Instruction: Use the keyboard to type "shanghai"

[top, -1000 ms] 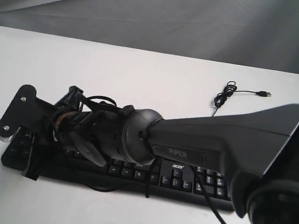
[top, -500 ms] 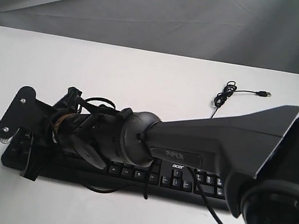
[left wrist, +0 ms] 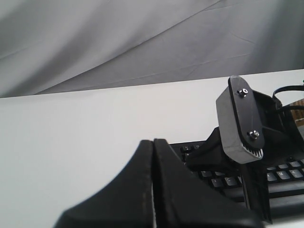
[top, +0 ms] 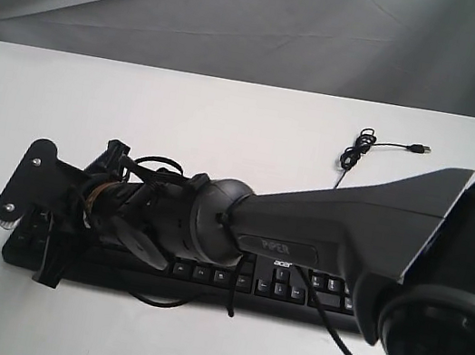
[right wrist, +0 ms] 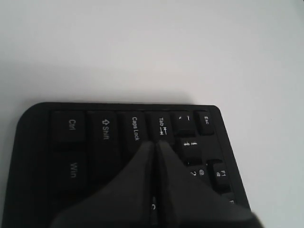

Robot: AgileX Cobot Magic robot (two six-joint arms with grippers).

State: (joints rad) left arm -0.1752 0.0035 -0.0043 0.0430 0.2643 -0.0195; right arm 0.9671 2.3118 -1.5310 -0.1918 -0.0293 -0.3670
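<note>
The black keyboard (top: 291,290) lies across the near part of the white table, and my right arm covers much of it. That arm reaches across to the keyboard's left end. My right gripper (right wrist: 154,142) is shut and empty. Its tips sit low over the keys just short of Caps Lock and Tab on the keyboard (right wrist: 71,124), hiding the keys beneath. In the exterior view the right gripper (top: 54,251) points down at that end. My left gripper (left wrist: 153,141) is shut and empty, beside the left end of the keyboard (left wrist: 285,187).
The keyboard's thin cable (top: 358,148) lies coiled on the table behind the keyboard, with its USB plug (top: 420,149) loose. The right wrist's camera mount plate (left wrist: 240,118) stands over the keys near my left gripper. A grey cloth backdrop hangs behind the table.
My right arm has sunk slightly. Its gripper stays shut over the keyboard's left end.
</note>
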